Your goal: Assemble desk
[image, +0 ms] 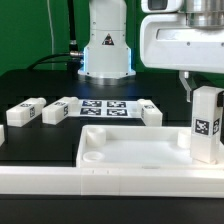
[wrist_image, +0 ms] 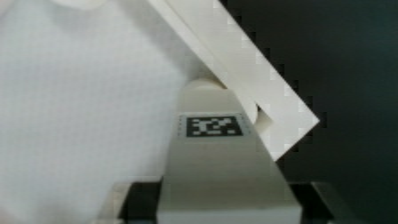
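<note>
The pincer (image: 198,90) is clamped on a white square-section leg (image: 206,125) that bears a black-and-white square tag. In the wrist view its dark fingers (wrist_image: 306,205) press against two opposite sides of this held leg (wrist_image: 214,160). The jaws stand only as far apart as the leg is thick.

The held leg stands upright at the end of the white plastic rectangular tray-like tabletop (image: 130,160) that lies toward the exterior view's right, with its lower end down at the tabletop's raised rim near a corner. Whether it sits in a corner socket I cannot tell. In the wrist view the far end of the held leg meets that rim, which runs slantwise past it.

The tabletop lies flat, hollow side up, on the black worktop (image: 30,150), just behind the long white border rail (image: 40,180).

Three loose legs, white and tagged like the first, lie on their sides beyond the tabletop's far long edge:
- Two (image: 24,113) (image: 58,110) lie off the tabletop's corner toward the exterior view's left.
- One (image: 150,112) lies behind the tabletop's far edge, near its right half.

The marker board (image: 105,107) lies flat behind the tabletop, between the second and third of these legs. The robot's white base (image: 105,50) stands farther back.
</note>
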`<state>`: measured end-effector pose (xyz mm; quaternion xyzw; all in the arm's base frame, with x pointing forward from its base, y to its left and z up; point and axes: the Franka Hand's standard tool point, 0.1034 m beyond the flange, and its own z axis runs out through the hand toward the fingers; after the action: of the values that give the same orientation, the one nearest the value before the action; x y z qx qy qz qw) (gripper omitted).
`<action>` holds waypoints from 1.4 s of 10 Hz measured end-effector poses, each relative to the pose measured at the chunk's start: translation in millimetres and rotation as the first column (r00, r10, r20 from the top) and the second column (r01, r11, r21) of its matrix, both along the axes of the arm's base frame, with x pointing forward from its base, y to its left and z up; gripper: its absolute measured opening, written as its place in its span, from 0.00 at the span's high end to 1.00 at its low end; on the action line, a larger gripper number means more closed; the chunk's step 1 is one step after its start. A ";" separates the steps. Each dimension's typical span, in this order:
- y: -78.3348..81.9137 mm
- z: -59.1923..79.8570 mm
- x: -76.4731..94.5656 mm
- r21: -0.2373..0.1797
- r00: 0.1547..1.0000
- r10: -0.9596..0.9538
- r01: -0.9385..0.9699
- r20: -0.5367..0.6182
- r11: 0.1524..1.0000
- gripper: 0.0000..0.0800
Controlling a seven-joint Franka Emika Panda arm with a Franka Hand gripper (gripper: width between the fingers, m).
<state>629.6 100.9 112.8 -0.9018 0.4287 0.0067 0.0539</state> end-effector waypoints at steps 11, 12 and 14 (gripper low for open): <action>4.1 -3.0 -1.3 0.025 0.988 0.154 -0.154 0.011 0.988 0.19; 4.2 -3.0 -1.4 0.019 0.966 0.256 -0.257 0.023 0.966 0.19; 4.3 -3.6 -0.9 0.010 0.920 0.391 -0.392 0.040 0.920 0.19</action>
<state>628.7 105.2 109.2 -0.9687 0.2388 0.0044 0.0673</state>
